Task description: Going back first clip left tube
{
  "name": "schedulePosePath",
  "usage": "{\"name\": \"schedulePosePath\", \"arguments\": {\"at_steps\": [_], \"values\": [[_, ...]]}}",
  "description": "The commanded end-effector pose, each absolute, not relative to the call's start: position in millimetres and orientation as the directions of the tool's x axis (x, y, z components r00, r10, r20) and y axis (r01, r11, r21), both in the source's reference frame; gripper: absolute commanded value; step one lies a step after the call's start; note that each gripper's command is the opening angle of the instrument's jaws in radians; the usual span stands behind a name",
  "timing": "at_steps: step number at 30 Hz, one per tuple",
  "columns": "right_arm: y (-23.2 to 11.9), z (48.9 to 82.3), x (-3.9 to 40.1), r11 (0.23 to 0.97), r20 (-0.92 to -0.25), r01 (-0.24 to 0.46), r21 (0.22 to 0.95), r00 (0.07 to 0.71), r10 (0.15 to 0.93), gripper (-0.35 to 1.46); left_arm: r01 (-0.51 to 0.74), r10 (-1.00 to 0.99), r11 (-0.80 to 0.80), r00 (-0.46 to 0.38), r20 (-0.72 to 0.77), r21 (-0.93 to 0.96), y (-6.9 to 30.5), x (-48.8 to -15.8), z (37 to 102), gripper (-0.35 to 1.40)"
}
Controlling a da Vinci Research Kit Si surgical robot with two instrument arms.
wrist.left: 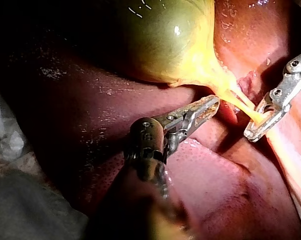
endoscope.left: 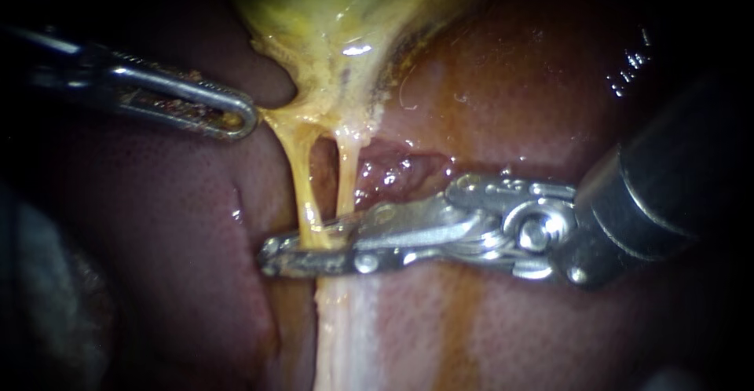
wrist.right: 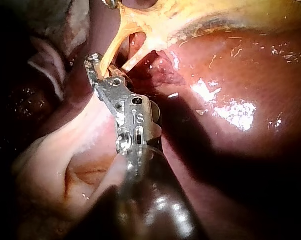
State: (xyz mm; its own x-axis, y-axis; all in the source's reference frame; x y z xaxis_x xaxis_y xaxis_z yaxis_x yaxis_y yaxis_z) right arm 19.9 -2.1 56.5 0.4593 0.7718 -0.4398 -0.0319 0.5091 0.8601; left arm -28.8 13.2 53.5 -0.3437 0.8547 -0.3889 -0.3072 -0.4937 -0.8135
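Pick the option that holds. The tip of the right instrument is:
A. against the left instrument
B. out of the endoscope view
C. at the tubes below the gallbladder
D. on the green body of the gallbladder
C: in the endoscope view the right instrument reaches across from the right, and its tip lies at the left tube, beside the right tube and well below the gallbladder.
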Motion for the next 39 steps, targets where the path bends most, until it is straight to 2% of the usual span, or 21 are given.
{"name": "schedulePosePath", "arguments": {"at_steps": [1, 2, 4, 6, 7, 10, 13, 20, 25, 30, 33, 35, 39], "values": [[-2.2, 56.6, 19.9, 0.511, -0.44, -0.032, 0.859, 0.462, 0.77, -0.35, -0.307, 0.855, -0.494, -0.344, -0.389, -0.814, 13.2, -28.8, 53.5, -0.35], [-2.2, 56.6, 19.9, 0.51, -0.441, -0.03, 0.86, 0.46, 0.77, -0.22, -0.307, 0.855, -0.494, -0.344, -0.389, -0.814, 13.2, -28.8, 53.5, -0.35], [-2.2, 56.7, 20.0, 0.502, -0.44, -0.024, 0.865, 0.447, 0.779, 0.17, -0.307, 0.855, -0.494, -0.344, -0.389, -0.814, 13.2, -28.8, 53.5, -0.35], [-2.1, 56.9, 20.4, 0.504, -0.448, -0.015, 0.864, 0.435, 0.781, 0.37, -0.307, 0.855, -0.494, -0.344, -0.389, -0.814, 13.3, -28.8, 53.5, -0.35], [-2.1, 57.0, 20.6, 0.503, -0.45, -0.013, 0.864, 0.427, 0.784, 0.39, -0.307, 0.855, -0.494, -0.344, -0.389, -0.814, 13.3, -28.8, 53.6, -0.35], [-2.3, 57.4, 20.8, 0.506, -0.463, 0.001, 0.863, 0.407, 0.788, 0.42, -0.306, 0.854, -0.494, -0.344, -0.389, -0.814, 13.3, -28.8, 53.6, -0.35], [-2.6, 58.3, 20.9, 0.546, -0.504, 0.006, 0.837, 0.395, 0.768, 0.44, -0.306, 0.854, -0.494, -0.344, -0.389, -0.814, 13.3, -28.8, 53.6, -0.35], [-1.1, 60.2, 20.4, 0.68, -0.614, -0.047, 0.732, 0.388, 0.687, 0.49, -0.306, 0.854, -0.494, -0.344, -0.389, -0.814, 13.3, -28.8, 53.6, -0.35], [0.0, 60.5, 19.6, 0.711, -0.64, -0.053, 0.701, 0.391, 0.661, 0.5, -0.306, 0.854, -0.494, -0.344, -0.389, -0.814, 13.3, -28.7, 53.6, -0.35], [0.2, 59.7, 19.0, 0.743, -0.675, -0.031, 0.669, 0.391, 0.625, 0.5, -0.306, 0.854, -0.494, -0.344, -0.389, -0.814, 13.3, -28.7, 53.6, -0.35], [0.3, 58.7, 18.0, 0.792, -0.729, -0.006, 0.61, 0.388, 0.564, 0.5, -0.306, 0.854, -0.494, -0.345, -0.389, -0.814, 13.3, -28.6, 53.6, -0.35], [0.7, 57.6, 16.4, 0.825, -0.763, 0.004, 0.566, 0.382, 0.522, 0.5, -0.305, 0.854, -0.494, -0.345, -0.389, -0.814, 13.3, -28.6, 53.6, -0.35], [1.8, 55.7, 12.6, 0.848, -0.788, 0.01, 0.53, 0.375, 0.488, 0.5, -0.305, 0.854, -0.494, -0.345, -0.389, -0.814, 13.3, -28.5, 53.6, -0.35]]}}
